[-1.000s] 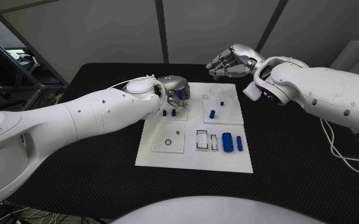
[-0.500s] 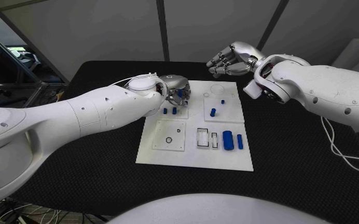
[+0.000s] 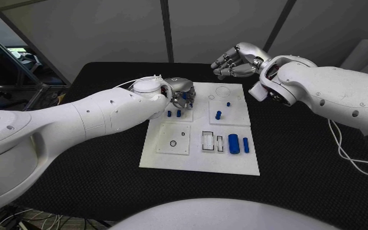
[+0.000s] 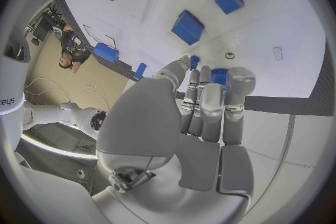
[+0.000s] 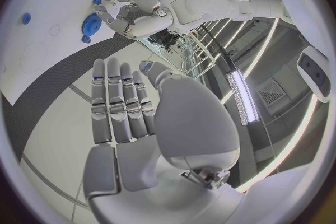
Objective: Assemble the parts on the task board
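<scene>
Over the last second my left hand drew back slightly from the task board's 11 o'clock corner, pinching a small blue part; I judge it a pick-up under way. Right hand barely shifted, hovering off the board at 1 o'clock, fingers curled, nothing in them. Board: smooth white plate. Remaining blue parts look like cylinders, angular blocks and a toothed gear.
</scene>
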Robot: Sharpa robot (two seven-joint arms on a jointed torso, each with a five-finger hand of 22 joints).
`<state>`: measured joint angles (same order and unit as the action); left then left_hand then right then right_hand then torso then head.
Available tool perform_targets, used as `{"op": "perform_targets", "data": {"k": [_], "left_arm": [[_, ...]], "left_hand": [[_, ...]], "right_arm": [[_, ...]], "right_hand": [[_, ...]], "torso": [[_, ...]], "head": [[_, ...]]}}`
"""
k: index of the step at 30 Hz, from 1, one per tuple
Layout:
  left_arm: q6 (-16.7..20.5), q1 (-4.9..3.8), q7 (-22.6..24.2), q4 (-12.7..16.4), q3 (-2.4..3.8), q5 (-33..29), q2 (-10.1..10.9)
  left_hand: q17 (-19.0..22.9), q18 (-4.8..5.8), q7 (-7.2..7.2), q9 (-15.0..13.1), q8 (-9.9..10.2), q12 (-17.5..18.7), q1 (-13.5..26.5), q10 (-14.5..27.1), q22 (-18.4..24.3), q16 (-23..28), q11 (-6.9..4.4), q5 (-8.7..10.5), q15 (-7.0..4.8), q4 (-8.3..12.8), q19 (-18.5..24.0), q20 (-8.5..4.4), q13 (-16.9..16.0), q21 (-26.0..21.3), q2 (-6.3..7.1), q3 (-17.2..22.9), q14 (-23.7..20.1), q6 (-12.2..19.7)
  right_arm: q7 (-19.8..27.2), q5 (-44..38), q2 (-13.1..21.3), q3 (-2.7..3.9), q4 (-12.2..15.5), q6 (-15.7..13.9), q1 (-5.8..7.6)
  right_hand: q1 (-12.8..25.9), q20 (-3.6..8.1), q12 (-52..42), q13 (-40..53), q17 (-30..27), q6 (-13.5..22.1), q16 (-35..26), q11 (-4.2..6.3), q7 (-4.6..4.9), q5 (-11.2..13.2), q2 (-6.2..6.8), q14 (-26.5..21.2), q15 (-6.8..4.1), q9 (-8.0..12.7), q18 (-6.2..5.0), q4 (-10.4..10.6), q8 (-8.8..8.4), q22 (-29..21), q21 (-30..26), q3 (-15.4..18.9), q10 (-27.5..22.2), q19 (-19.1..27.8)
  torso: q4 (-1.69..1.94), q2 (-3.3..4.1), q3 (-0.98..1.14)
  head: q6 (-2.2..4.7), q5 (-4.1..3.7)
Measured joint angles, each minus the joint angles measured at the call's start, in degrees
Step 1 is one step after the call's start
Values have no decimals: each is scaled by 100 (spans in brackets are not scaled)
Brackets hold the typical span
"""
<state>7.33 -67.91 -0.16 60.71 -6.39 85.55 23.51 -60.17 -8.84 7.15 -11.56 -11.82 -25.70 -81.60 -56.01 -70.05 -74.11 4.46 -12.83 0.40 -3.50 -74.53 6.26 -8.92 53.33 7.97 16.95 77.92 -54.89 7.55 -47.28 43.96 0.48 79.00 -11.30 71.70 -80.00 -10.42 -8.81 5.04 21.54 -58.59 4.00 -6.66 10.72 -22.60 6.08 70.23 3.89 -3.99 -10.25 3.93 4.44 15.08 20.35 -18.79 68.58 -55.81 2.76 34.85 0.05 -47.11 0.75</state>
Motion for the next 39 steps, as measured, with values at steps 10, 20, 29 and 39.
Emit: {"op": "perform_targets", "data": {"k": [10, 20, 29, 39], "left_arm": [[-2, 20, 51, -105, 2, 3, -88], [-25, 26, 60, -203, 2, 5, -139], [-108, 29, 60, -303, 7, 5, -179], [-167, 19, 62, -359, 11, 6, -218]], "left_hand": [[-71, 3, 24, 41, 50, 113, -29, -65, -162, -113, 16, 0, 2, 3, -61, 19, 54, 192, -29, 141, 41, -24], [-87, 258, 41, 66, 85, 171, -29, -105, -234, -157, 16, 21, 2, 27, -82, -2, 86, 289, -29, 196, 80, -41], [-135, 259, 64, 84, 108, 230, -59, -183, -352, -214, 14, 21, 6, 81, -144, 19, 110, 451, 2, 332, 117, -63], [-140, 260, 93, 96, 112, 351, -157, -405, -490, -267, 6, 21, -10, 211, -205, 0, 132, 594, -52, 604, 174, -256]], "right_arm": [[0, -1, -3, 0, 6, 0, 0], [-2, -2, -7, 0, 10, 1, 0], [-2, -3, -13, 0, 11, 2, 0], [-2, -3, -18, 0, 13, 3, 0]], "right_hand": [[0, 0, 0, 0, 0, 0, 0, 0, 0, 0, 0, 0, 0, 0, 0, 0, 0, 0, 0, 0, 0, 0], [0, 0, 0, 1, 0, 0, 0, 0, 0, 0, 0, 0, 0, 0, 0, 0, 0, -1, 0, 1, 0, 0], [0, 0, 0, 1, 1, 0, 0, 0, 0, 0, 0, 0, 0, 0, 0, 0, 0, -1, 0, 1, 0, 0], [0, 0, 0, 1, 1, 0, 0, 0, 0, 0, 0, 0, 0, 0, 0, 0, 0, -2, 0, 1, 0, 0]], "torso": [[-2, 4, 0], [-3, 3, 2], [-4, 1, 2], [-2, 0, 2]], "head": [[1, -15], [-3, -27], [-13, -37], [-17, -42]]}}
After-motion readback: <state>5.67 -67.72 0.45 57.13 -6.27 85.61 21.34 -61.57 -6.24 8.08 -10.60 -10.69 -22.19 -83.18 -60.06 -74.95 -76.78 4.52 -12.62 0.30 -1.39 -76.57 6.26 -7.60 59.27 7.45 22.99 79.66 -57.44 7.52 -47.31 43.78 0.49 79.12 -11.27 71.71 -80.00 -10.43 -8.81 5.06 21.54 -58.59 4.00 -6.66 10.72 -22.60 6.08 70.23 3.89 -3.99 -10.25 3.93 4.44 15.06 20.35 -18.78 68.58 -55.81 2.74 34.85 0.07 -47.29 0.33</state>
